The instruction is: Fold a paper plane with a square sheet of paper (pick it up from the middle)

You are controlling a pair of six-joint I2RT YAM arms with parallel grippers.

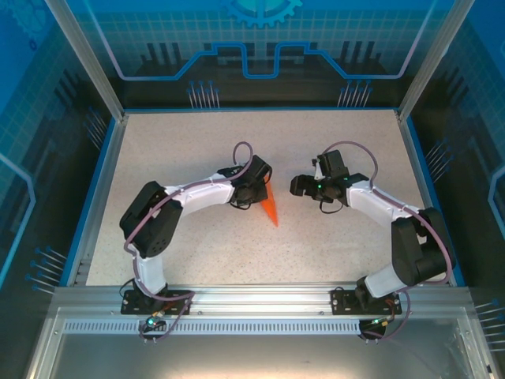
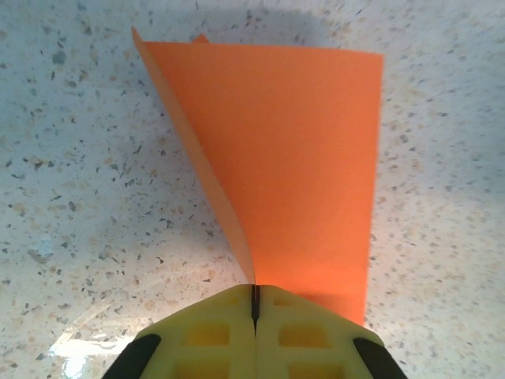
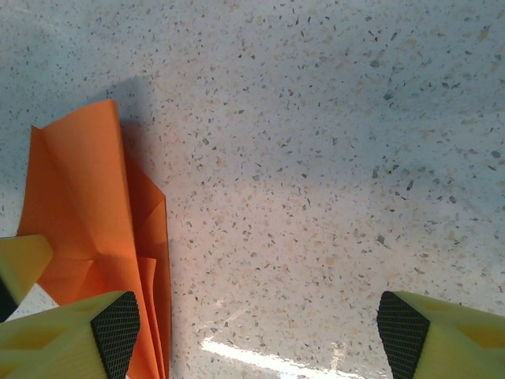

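The orange sheet of paper [image 1: 271, 208] is folded into a narrow pointed paper plane shape, standing on edge at the table's middle with its tip toward the near side. My left gripper [image 1: 260, 189] is shut on the left side of it. In the left wrist view the yellow jaws [image 2: 255, 296] pinch the folded edge, and the paper [image 2: 292, 158] fans out ahead above the table. My right gripper [image 1: 296, 185] stands open just right of the paper, apart from it. In the right wrist view the paper [image 3: 87, 221] lies left of its open fingers [image 3: 260, 316].
The speckled beige table [image 1: 197, 253] is bordered by a blue rim and aluminium frame posts [image 1: 87, 63]. A yellow fingertip of the left gripper [image 3: 20, 260] shows at the left edge of the right wrist view.
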